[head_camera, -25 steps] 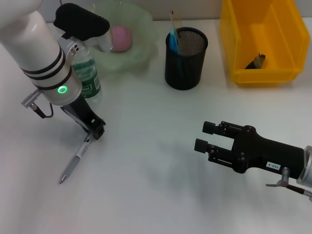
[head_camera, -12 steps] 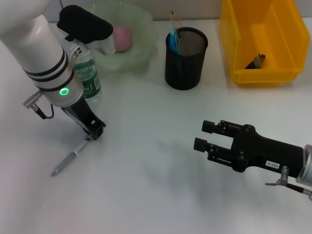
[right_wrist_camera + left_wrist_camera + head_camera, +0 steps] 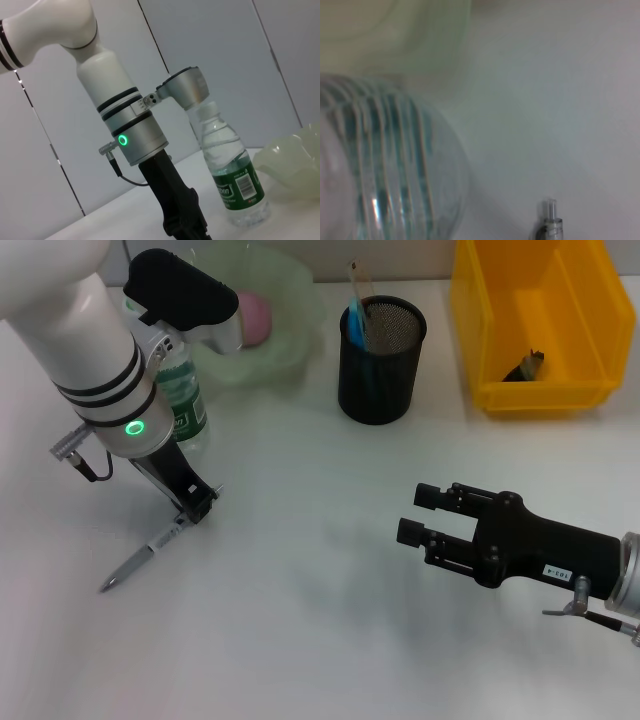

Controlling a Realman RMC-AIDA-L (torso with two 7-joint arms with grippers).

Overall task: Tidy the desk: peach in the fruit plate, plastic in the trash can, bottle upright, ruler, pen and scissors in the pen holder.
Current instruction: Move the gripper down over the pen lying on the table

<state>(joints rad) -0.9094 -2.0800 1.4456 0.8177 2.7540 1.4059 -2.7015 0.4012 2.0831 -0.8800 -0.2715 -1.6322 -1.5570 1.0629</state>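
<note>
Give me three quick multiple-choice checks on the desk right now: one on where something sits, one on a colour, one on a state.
1. Where is the peach?
A. in the green fruit plate
B. in the yellow bin
C. loose on the table

2. What colour is the mesh pen holder?
A. white
B. black
C. yellow

3. How does the bottle stand?
A. lying on its side
B. upside down
C. upright

Answers:
1. A, the pink fruit rests inside the pale green bowl at the back of the table.
2. B, the mesh cup beside the bowl is black.
3. C, the right wrist view shows it standing on its base beside the left arm, whose left gripper is still partly open at one end of the pen. The right gripper hovers open over bare table.
</note>
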